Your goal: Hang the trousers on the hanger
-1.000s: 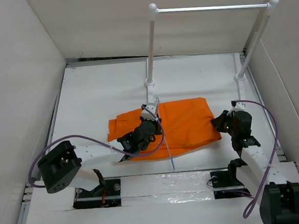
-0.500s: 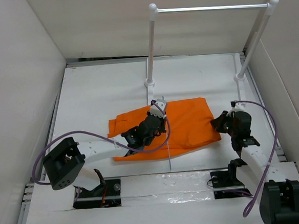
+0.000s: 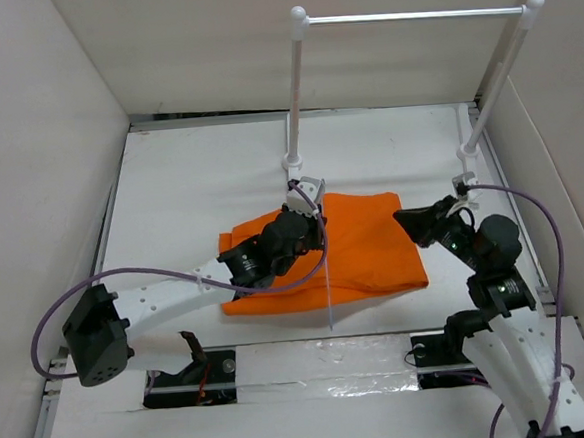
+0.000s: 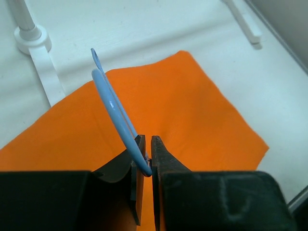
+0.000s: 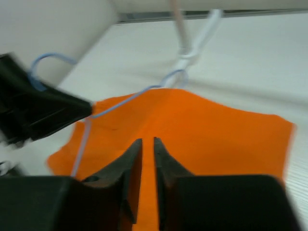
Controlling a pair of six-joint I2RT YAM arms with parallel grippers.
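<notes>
From above, the bright orange cloth trousers (image 3: 369, 244) lie flat on the white worktop (image 3: 189, 186), and the thin pale blue wire hanger (image 3: 328, 282) is tilted over their left part. Left wrist: the left fingers (image 4: 155, 144) clench the hanger's wire. Right wrist: the right fingers (image 5: 135, 159), nearly closed, grasp nothing above the trousers.

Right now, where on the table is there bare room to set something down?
The table is bare at far left, between wall and trousers, and between the rack posts. Crowded centre: hanger, left gripper, right gripper.
</notes>
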